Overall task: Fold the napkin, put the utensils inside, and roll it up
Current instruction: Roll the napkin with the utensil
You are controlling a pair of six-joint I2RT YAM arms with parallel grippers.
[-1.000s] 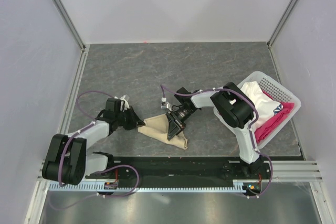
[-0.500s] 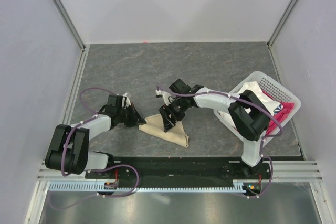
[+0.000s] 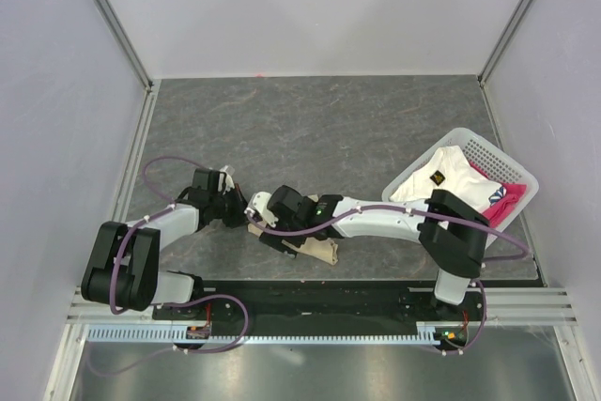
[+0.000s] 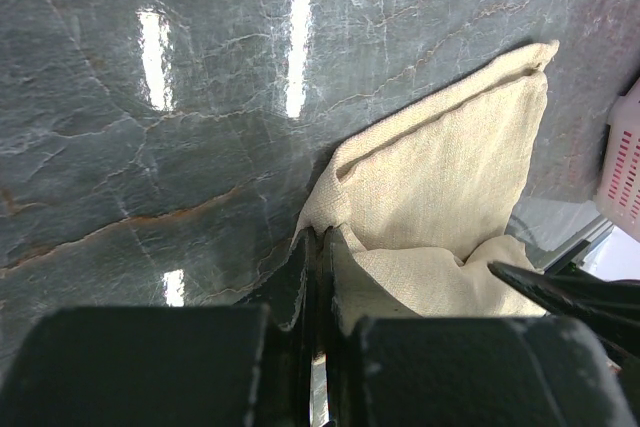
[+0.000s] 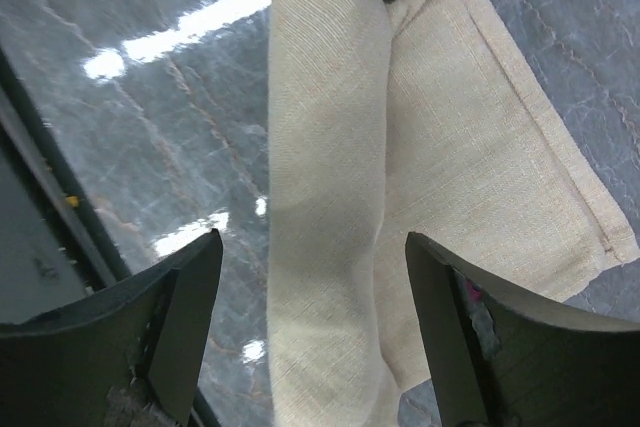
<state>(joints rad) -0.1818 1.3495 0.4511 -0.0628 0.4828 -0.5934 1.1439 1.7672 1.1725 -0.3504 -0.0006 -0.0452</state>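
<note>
No writing I can read.
One sign of print sits at the right of the top view: a small dark label (image 3: 438, 178) with a yellowish mark, on the white cloth (image 3: 449, 164) in the basket (image 3: 512, 164). It is too small for me to make out any letter or number. Through my wrist cameras, the napkin (image 4: 440, 177) shows only plain weave. Further to the right of my left wrist view, the pink edge of the basket carries no lettering I can tell.
</note>
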